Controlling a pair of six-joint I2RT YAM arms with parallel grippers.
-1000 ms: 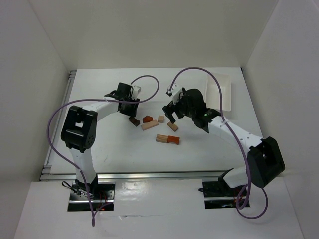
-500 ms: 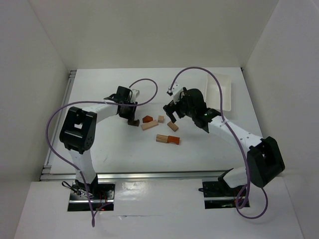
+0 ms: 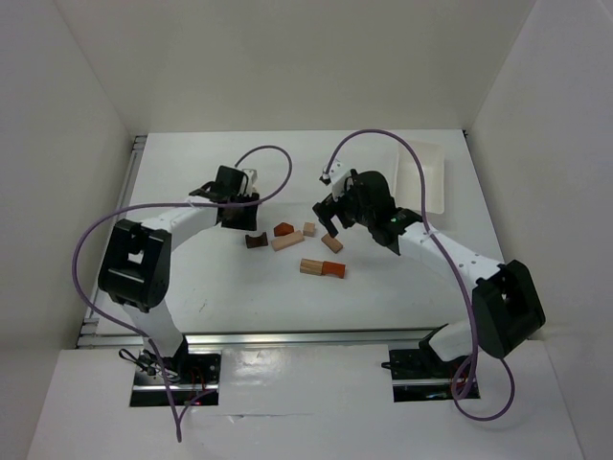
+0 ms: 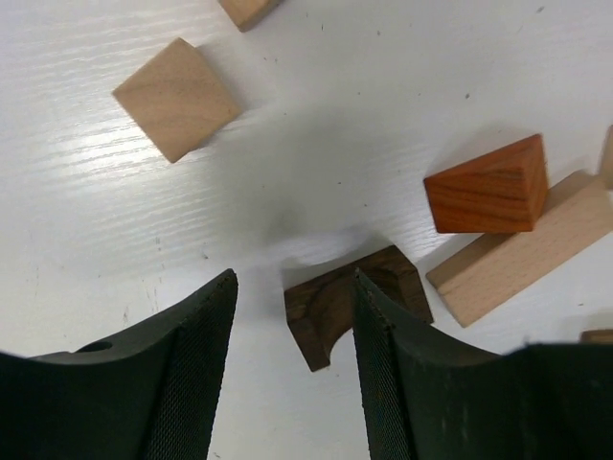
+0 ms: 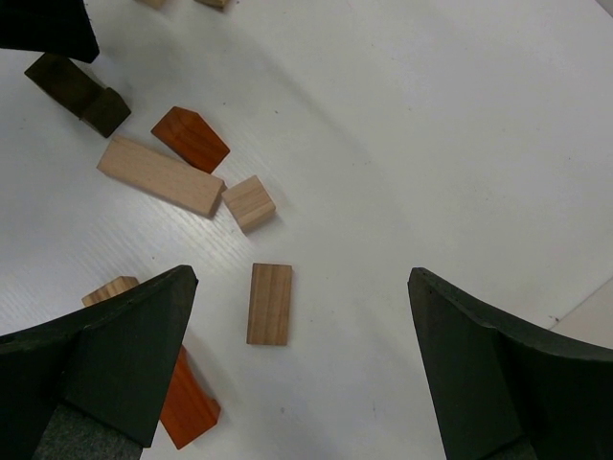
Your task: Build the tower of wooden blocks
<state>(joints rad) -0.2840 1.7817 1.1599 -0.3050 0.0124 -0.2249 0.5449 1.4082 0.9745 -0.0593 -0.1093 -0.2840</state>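
Since a second ago our left gripper has drawn back to the left and off the dark brown block, which now lies uncovered on the counter; our right gripper has hardly shifted.

From above, we see the pieces in a loose cluster between the two arms. A reddish wedge sits just beside a long tan bar. To their right are a small tan cube and a short tan block. Nearer us a tan piece touches an orange piece. A white tray lies to the right (well apart from the blocks).

Our left wrist view shows the jaws apart, clamping nothing. The dark block, cut with a curved notch, lies partly in the gap and partly behind one finger.

Our right wrist view shows the fingers spread wide above the short tan block, gripping nothing.
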